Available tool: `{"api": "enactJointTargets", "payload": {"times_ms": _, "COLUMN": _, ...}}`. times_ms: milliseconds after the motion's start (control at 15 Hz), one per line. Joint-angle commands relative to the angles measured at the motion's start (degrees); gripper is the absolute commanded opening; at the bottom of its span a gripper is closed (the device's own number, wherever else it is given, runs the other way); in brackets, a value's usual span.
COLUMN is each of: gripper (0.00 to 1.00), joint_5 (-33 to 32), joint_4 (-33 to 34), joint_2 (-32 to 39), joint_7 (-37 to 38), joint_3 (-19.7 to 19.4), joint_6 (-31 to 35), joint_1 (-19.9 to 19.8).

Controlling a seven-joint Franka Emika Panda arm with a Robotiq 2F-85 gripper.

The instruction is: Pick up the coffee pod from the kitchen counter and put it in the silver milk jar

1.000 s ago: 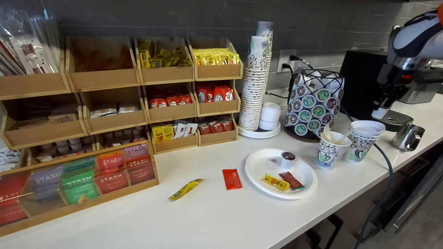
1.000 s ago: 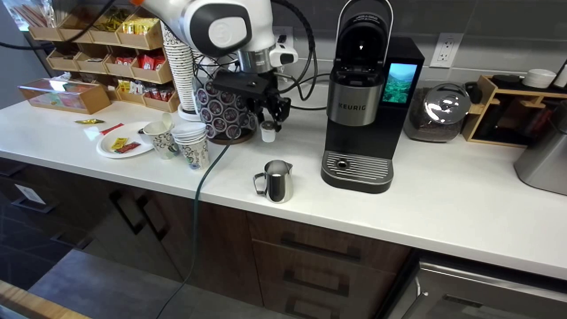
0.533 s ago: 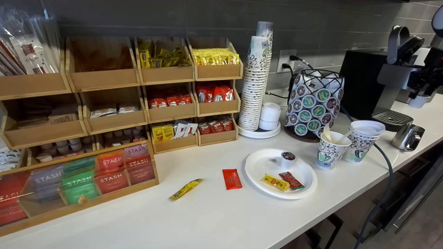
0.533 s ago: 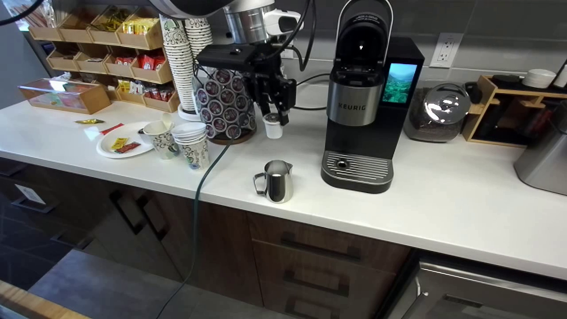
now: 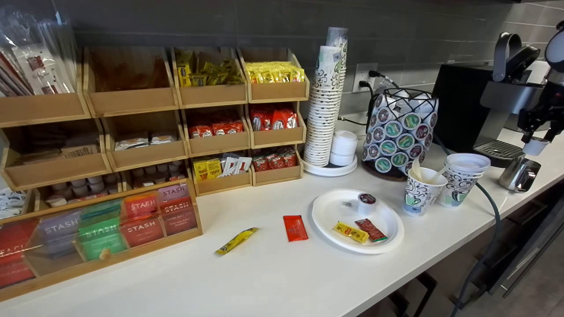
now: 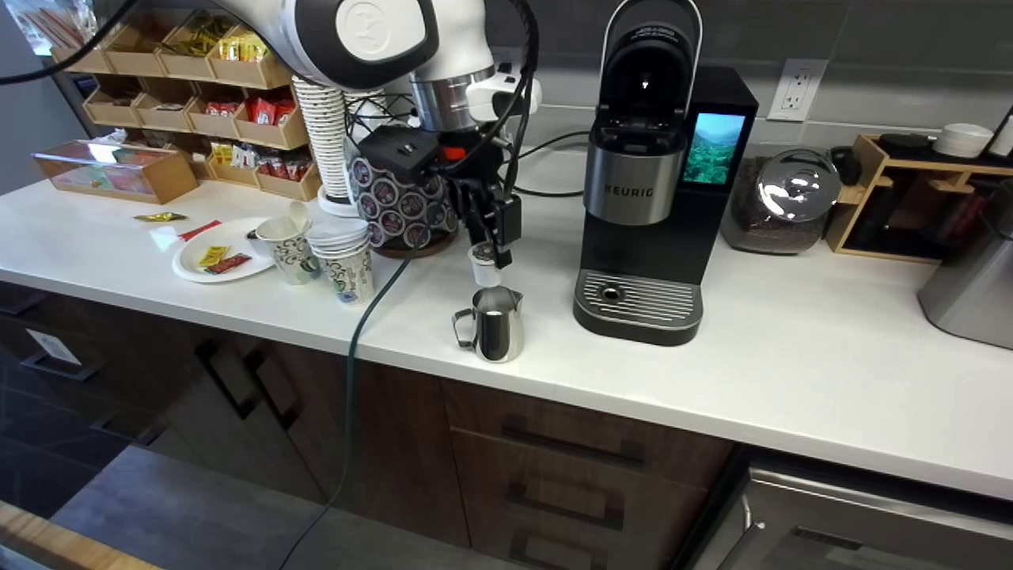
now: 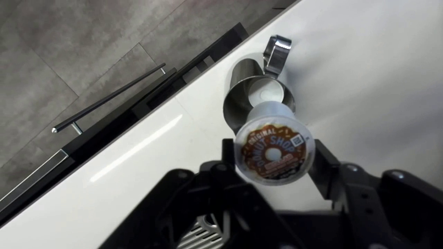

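Silver metal shines where we see the milk jar standing upright close to the near edge of the white kitchen counter, its handle turned left. Close above its rim, the gripper points down, and we see it pinching the coffee pod between its two fingers. The pod sits slightly tilted with its printed lid uppermost; it is outside the jar, and we cannot tell whether its foot touches the rim. From the wrist view we look down past the pod into part of the jar's mouth, where a pale round shape shows; we cannot tell whether it is a reflection.

To the right we have the coffee machine, its top raised. Patterned paper cups stand to the left, with the pod rack on the far side. Farther left, a white plate carries a yellow packet, a red packet and another pod.
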Motion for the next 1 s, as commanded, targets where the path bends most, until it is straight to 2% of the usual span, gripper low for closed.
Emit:
{"api": "enactJointTargets", "payload": {"times_ms": 0, "gripper": 0.29, "joint_5": -1.26, "joint_4": 0.18, "joint_2": 1.71, "joint_7": 4.29, "joint_3": -1.81, "joint_6": 1.37, "joint_1": 1.50}}
{"api": "enactJointTargets", "payload": {"times_ms": 467, "gripper": 0.29, "joint_5": -1.51, "joint_4": 0.86, "joint_2": 4.05, "joint_7": 7.24, "joint_3": -2.79, "joint_6": 1.12, "joint_1": 2.21}}
{"api": "enactJointTargets", "payload": {"times_ms": 533, "gripper": 0.79, "joint_5": -1.23, "joint_4": 0.98, "joint_2": 4.35, "joint_7": 7.58, "joint_3": -2.78, "joint_6": 1.11, "joint_1": 2.22}}
{"api": "enactJointTargets", "payload": {"times_ms": 600, "gripper": 0.80, "joint_5": -0.92, "joint_4": 0.99, "joint_2": 4.43, "joint_7": 7.73, "joint_3": -2.71, "joint_6": 1.16, "joint_1": 2.15}}
{"api": "enactJointTargets", "payload": {"times_ms": 800, "gripper": 1.00, "joint_5": -0.47, "joint_4": 0.89, "joint_2": 4.30, "joint_7": 8.52, "joint_3": -2.67, "joint_6": 1.67, "joint_1": 2.15}}
{"api": "enactJointTargets", "payload": {"times_ms": 933, "gripper": 1.00, "joint_5": 0.04, "joint_4": 0.55, "joint_2": 2.99, "joint_7": 8.55, "joint_3": -2.59, "joint_6": 1.22, "joint_1": 1.99}}
